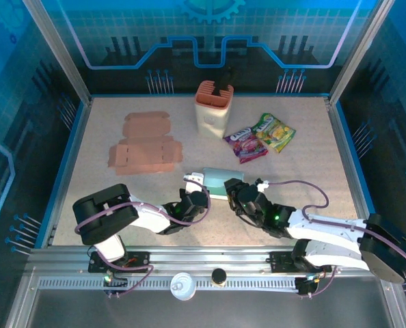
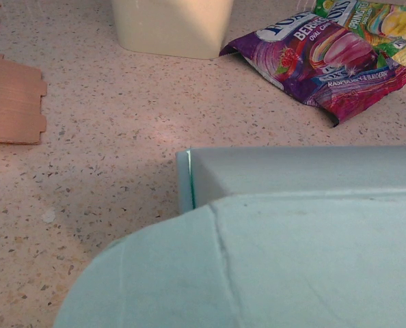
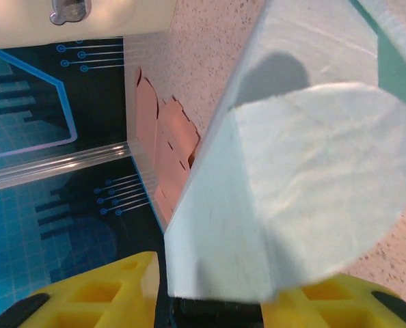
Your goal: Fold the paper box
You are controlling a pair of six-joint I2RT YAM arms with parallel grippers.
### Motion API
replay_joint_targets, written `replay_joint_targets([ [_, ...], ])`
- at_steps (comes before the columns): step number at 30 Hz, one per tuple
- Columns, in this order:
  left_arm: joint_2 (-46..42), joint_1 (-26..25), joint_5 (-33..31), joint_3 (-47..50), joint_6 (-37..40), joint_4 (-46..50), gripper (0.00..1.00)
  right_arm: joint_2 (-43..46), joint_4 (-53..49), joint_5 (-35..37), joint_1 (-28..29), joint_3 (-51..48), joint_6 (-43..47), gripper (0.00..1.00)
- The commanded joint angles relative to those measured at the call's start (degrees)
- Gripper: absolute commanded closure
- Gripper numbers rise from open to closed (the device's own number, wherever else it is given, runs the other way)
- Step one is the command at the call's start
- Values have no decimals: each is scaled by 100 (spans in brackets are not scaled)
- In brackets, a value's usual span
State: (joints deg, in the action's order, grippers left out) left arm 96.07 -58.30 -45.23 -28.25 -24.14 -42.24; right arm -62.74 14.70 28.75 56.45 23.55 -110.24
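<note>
The pale teal paper box (image 1: 217, 183) lies part-folded on the table between my two grippers. My left gripper (image 1: 195, 195) is at the box's left end. In the left wrist view a rounded flap of the box (image 2: 258, 260) covers the spot where the fingers sit, so they are hidden. My right gripper (image 1: 234, 193) meets the box's right end. In the right wrist view the gripper (image 3: 217, 304) has its yellow fingers (image 3: 100, 294) on either side of a box panel (image 3: 217, 225), and a rounded flap (image 3: 326, 184) folds out to the right.
Flat brown cardboard blanks (image 1: 145, 147) lie at the back left of the table (image 1: 305, 171). A cream tub with an orange rim (image 1: 213, 109) stands at the back centre. Beside it lie a purple snack bag (image 1: 245, 145) and a yellow-green one (image 1: 275, 132).
</note>
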Motion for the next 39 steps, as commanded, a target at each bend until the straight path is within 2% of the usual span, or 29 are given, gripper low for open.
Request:
replay_joint_targets([
  [1, 34, -58, -43, -5, -146, 271, 100, -159, 443, -50, -112, 79, -25, 64],
  [11, -107, -93, -91, 72, -169, 305, 99, -519, 682, -221, -185, 77, -213, 92],
  [15, -394, -153, -130, 120, -296, 563, 81, -520, 666, -240, -188, 43, -253, 99],
  [19, -901, -317, -211, 119, -488, 1151, 67, -498, 596, -257, -195, 16, -295, 100],
  [22, -1538, -471, -208, 125, -889, 2013, 62, -476, 582, -274, -197, -56, -347, 100],
  [30, -3605, -788, 88, 275, -2173, 4377, 57, -371, 587, -468, -239, -186, -258, 100],
  [33, -4392, -796, 146, 302, -2406, 4994, 56, -370, 602, -678, -257, -236, -164, 100],
  [35, -4820, -792, 131, 286, -2493, 5361, 50, -379, 673, -879, -257, -277, -74, 100],
  [39, -5200, -764, 97, 231, -2599, 5815, 47, -337, 666, -1346, -249, -264, 213, 100],
])
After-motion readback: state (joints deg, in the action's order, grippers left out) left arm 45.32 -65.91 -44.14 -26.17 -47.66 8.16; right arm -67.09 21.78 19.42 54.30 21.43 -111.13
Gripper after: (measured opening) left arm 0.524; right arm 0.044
